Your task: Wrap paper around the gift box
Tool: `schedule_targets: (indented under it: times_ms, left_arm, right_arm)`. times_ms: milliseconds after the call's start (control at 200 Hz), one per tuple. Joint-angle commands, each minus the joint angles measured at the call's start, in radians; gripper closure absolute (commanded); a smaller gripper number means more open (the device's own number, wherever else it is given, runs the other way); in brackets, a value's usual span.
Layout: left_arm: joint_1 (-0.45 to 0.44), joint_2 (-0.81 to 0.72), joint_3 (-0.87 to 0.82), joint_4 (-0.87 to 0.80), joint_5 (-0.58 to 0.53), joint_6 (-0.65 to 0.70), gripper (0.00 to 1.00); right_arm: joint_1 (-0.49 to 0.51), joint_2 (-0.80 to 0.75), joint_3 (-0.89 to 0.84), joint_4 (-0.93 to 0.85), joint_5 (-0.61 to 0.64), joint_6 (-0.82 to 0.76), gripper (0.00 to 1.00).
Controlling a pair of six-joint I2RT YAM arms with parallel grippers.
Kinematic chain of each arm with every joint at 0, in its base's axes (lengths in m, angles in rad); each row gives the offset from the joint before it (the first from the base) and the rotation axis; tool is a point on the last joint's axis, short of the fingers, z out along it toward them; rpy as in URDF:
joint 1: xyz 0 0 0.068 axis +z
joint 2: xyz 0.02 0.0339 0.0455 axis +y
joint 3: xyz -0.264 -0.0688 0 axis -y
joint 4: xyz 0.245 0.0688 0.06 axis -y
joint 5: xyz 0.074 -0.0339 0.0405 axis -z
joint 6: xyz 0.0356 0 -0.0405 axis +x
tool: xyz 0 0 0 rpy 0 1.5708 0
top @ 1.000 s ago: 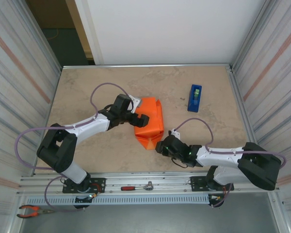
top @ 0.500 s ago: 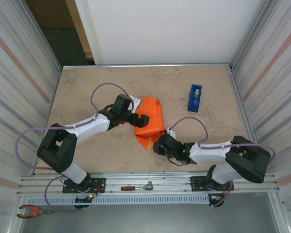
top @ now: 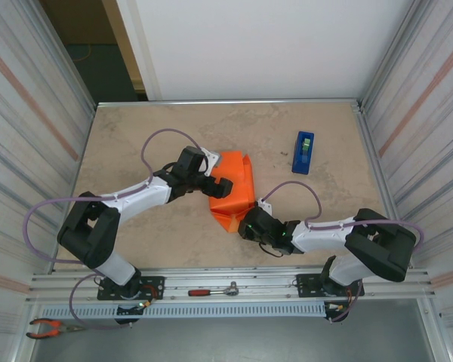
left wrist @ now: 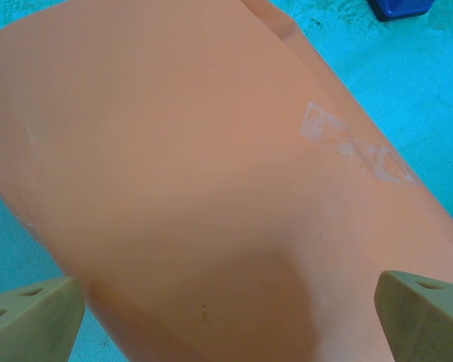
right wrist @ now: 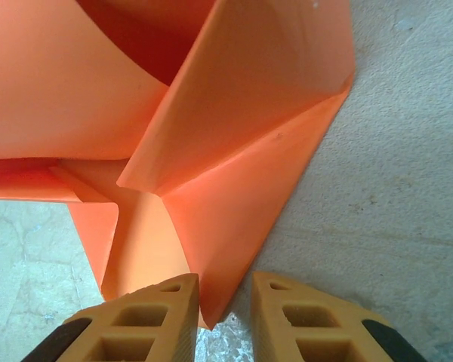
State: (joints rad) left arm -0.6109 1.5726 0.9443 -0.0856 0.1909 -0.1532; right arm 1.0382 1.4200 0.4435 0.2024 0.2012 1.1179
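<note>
The orange paper (top: 232, 192) lies folded into a parcel at mid-table, and the gift box is hidden inside it. My left gripper (top: 215, 183) stands open on the parcel's left side, its fingers (left wrist: 30, 320) wide apart over the smooth paper (left wrist: 196, 166), which carries a strip of clear tape (left wrist: 359, 147). My right gripper (top: 246, 226) is at the parcel's near pointed flap. In the right wrist view the flap's tip (right wrist: 211, 302) sits between the right gripper's (right wrist: 225, 294) narrow jaws, against the left finger, with a gap at the right one. The paper (right wrist: 234, 136) fans out in folds beyond.
A blue tape dispenser (top: 303, 152) stands at the back right, its edge also at the top of the left wrist view (left wrist: 396, 7). A ratchet wrench (top: 215, 289) and red pliers (top: 49, 326) lie on the front rail. Corrugated walls close in both sides.
The right gripper's jaws have narrowed around the flap's tip, and the right arm's elbow has drawn in toward the left. The left arm has not moved.
</note>
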Motion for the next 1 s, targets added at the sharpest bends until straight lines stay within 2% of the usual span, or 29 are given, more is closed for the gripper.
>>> schedule_targets:
  times_ms: [0,541,666,772,812,907,992]
  left_arm:
    - [-0.007,0.002,0.016,-0.015,0.008,0.022,0.01]
    - [-0.009,0.001,0.015,-0.017,0.006,0.023,0.01]
    - [-0.009,0.001,0.016,-0.016,0.005,0.023,0.01]
    - [-0.010,0.000,0.014,-0.015,0.005,0.022,0.01]
    - [-0.009,0.000,0.014,-0.015,0.006,0.022,0.01]
    - [-0.009,0.000,0.016,-0.015,0.005,0.024,0.01]
    - [-0.010,0.000,0.016,-0.015,0.005,0.021,0.01]
  right_arm:
    - [0.002,0.038,0.017,0.044,-0.028,0.006,0.76]
    - [0.014,0.050,0.014,0.070,-0.019,0.010,0.76]
    - [0.018,0.050,0.012,0.056,-0.006,0.027,0.81]
    - [0.027,0.042,0.019,0.023,0.011,0.038,0.81]
    - [0.032,0.039,0.025,0.011,0.017,0.041,0.79]
    - [0.042,0.033,0.037,-0.029,0.036,0.043,0.67]
    - [0.046,0.038,0.053,-0.070,0.052,0.080,0.63]
